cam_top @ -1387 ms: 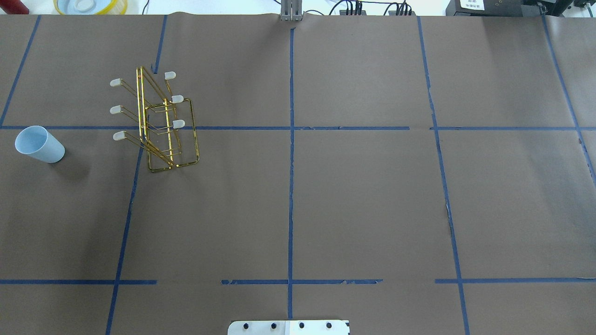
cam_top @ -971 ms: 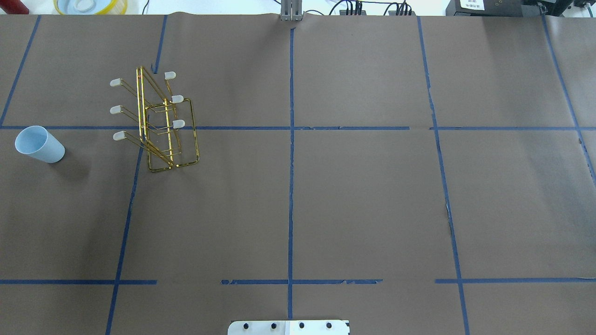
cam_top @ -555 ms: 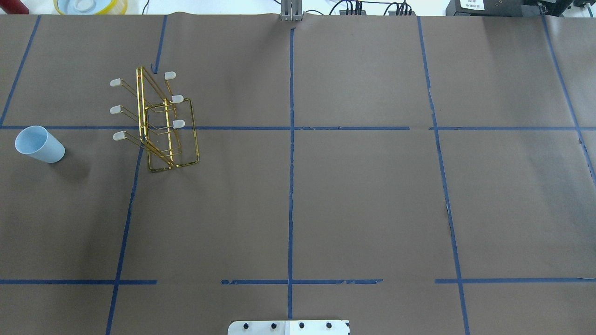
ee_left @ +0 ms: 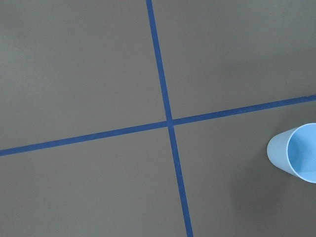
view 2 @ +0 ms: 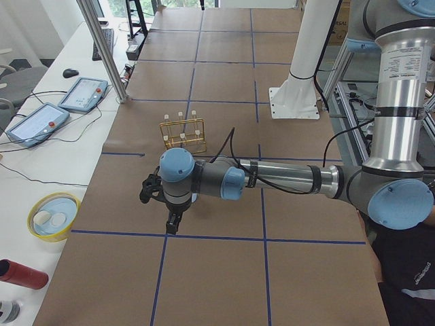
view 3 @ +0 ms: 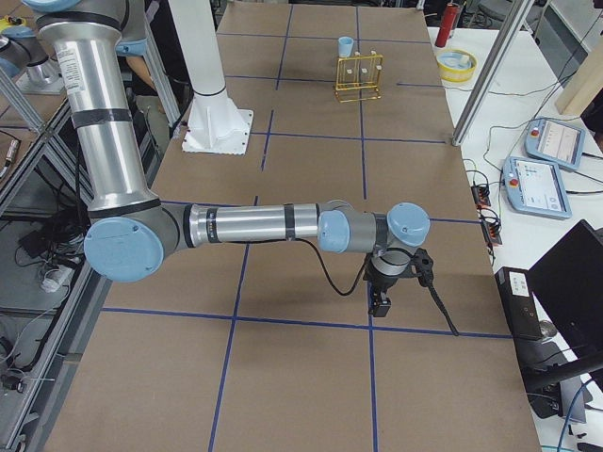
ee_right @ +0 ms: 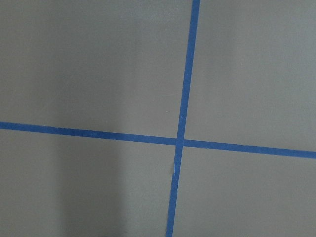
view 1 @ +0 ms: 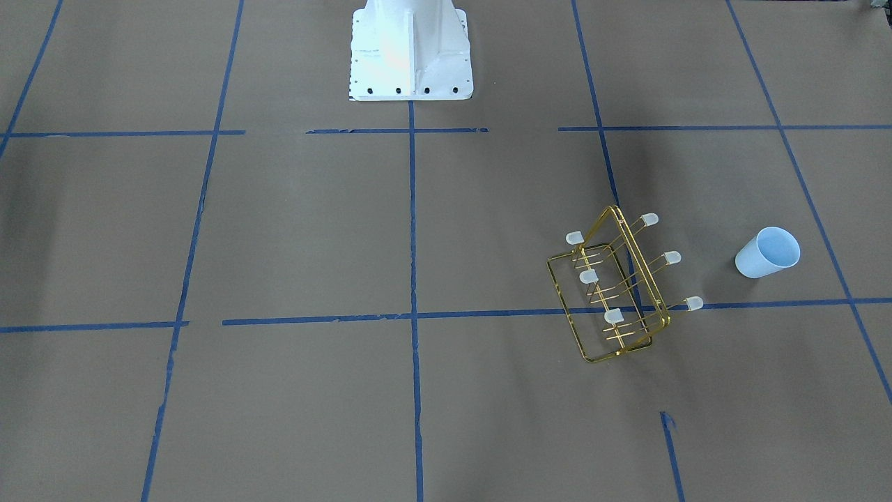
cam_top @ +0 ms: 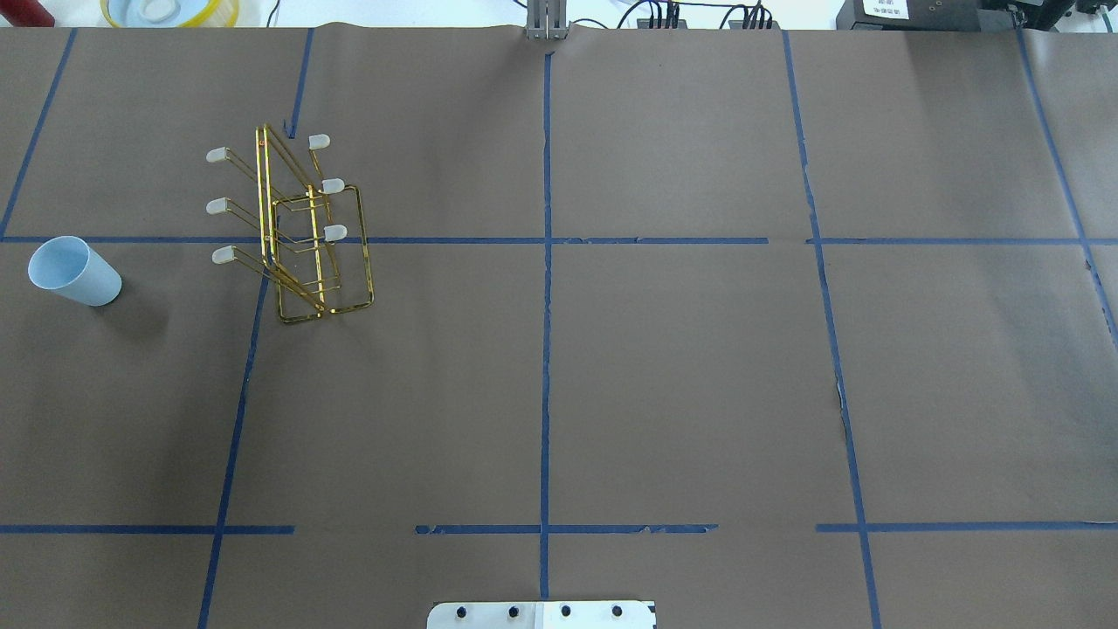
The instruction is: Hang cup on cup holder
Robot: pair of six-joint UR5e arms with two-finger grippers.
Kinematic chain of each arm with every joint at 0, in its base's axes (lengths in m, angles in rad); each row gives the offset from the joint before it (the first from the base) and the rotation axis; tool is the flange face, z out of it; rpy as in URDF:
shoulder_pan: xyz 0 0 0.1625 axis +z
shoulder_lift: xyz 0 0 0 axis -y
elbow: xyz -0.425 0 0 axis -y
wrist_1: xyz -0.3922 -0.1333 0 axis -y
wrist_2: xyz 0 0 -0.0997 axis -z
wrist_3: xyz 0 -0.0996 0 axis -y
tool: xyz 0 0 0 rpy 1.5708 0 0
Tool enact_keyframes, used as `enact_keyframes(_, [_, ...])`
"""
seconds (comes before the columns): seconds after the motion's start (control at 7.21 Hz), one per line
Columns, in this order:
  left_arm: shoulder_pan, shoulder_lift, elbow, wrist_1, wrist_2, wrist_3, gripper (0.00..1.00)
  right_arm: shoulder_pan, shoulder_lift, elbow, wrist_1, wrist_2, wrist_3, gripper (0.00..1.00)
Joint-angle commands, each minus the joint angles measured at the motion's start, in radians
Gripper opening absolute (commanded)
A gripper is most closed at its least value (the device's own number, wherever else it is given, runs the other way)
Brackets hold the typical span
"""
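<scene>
A robotics laboratory is indicated by a desk covered in brown paper and gridded with blue tape, a white robot pedestal bolted onto it, teach pendants laid alongside, and aluminium frame posts.

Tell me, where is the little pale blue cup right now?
In the overhead view the cup stands on the table at the far left, on the robot's left side, apart from the gold cup holder to its right.
</scene>
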State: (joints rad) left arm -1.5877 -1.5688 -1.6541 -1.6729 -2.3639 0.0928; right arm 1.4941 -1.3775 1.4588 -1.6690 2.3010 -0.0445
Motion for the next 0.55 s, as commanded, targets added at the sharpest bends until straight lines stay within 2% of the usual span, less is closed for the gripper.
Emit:
enact_keyframes(0.0, [0.000,0.000,0.002,-0.013,-0.001,0.001,1.00,0.000,0.000,0.000,0.000,0.000,0.000,1.00])
enact_keyframes(0.28, [0.000,-0.011,-0.007,-0.022,0.000,-0.010,1.00,0.000,0.002,0.000,0.000,0.000,0.000,1.00])
enact_keyframes(0.42, [0.000,-0.023,-0.010,-0.068,0.000,-0.074,1.00,0.000,0.000,0.000,0.000,0.000,0.000,1.00])
